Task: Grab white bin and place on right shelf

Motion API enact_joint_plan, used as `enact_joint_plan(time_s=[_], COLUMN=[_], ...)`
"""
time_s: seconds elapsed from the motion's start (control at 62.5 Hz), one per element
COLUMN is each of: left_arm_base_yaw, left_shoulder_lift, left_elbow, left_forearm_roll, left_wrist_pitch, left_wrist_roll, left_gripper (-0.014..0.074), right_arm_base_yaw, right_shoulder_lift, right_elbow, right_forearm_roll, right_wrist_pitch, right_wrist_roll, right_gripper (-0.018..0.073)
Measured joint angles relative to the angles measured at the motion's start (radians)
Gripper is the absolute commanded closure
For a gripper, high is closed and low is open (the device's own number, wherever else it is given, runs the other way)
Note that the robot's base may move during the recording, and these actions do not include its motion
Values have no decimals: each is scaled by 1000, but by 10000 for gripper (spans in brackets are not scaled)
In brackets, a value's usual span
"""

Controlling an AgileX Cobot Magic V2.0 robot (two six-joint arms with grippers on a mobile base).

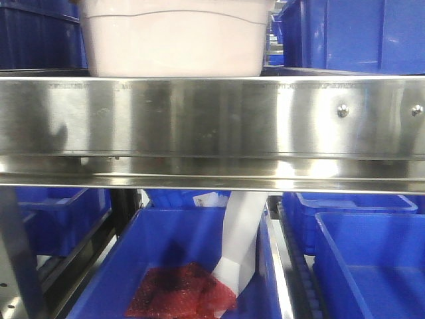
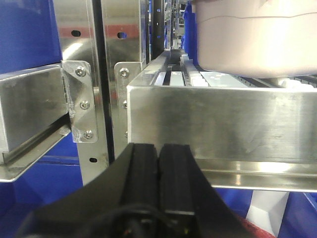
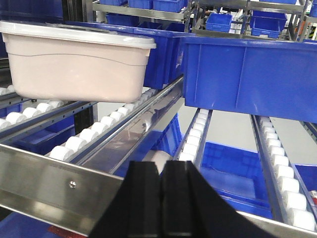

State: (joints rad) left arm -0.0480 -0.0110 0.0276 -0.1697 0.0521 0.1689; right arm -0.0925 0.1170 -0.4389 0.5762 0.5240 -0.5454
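Note:
The white bin (image 1: 176,40) is a pinkish-white tote with a curved ridge on its side. It sits on the roller lane of the right shelf, just behind the shelf's shiny steel front rail (image 1: 212,123). In the left wrist view the white bin (image 2: 257,39) is up and to the right, above the rail (image 2: 223,124). My left gripper (image 2: 159,148) is shut and empty, in front of and below that rail. In the right wrist view the white bin (image 3: 74,64) stands at the left on white rollers. My right gripper (image 3: 161,168) is shut and empty, near the rail (image 3: 49,183).
A large blue bin (image 3: 247,74) stands on the roller lane to the right of the white one. Below the rail, a blue bin (image 1: 159,246) holds a red mesh bag (image 1: 179,292) and a white packet (image 1: 242,239). Steel uprights (image 2: 84,74) stand at the left.

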Motion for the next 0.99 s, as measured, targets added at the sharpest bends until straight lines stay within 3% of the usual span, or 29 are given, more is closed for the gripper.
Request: enact_joint_plan(time_s=[0.224,0.352,0.512,0.672,0.8,0.992], left_arm_base_yaw=[0,0,0,0,0,0], left_shoulder_lift=[0,0,0,0,0,0], left_elbow=[0,0,0,0,0,0], left_forearm_roll=[0,0,0,0,0,1], left_wrist_pitch=[0,0,0,0,0,0], left_wrist_roll=[0,0,0,0,0,-2], left_gripper=[715,715,715,715,715,715], right_arm_base_yaw=[0,0,8,84,111,111], right_shoulder_lift=[0,0,0,-18,-55,-122], right_elbow=[0,7,73,205,320,455], right_forearm_roll=[-5,-72,-344,-617,-684,-678], right_wrist_pitch=[0,-19,-110,-254,-376,-448], right_wrist_roll=[0,24,297,555,595,604], right_gripper=[491,491,491,491,491,491])
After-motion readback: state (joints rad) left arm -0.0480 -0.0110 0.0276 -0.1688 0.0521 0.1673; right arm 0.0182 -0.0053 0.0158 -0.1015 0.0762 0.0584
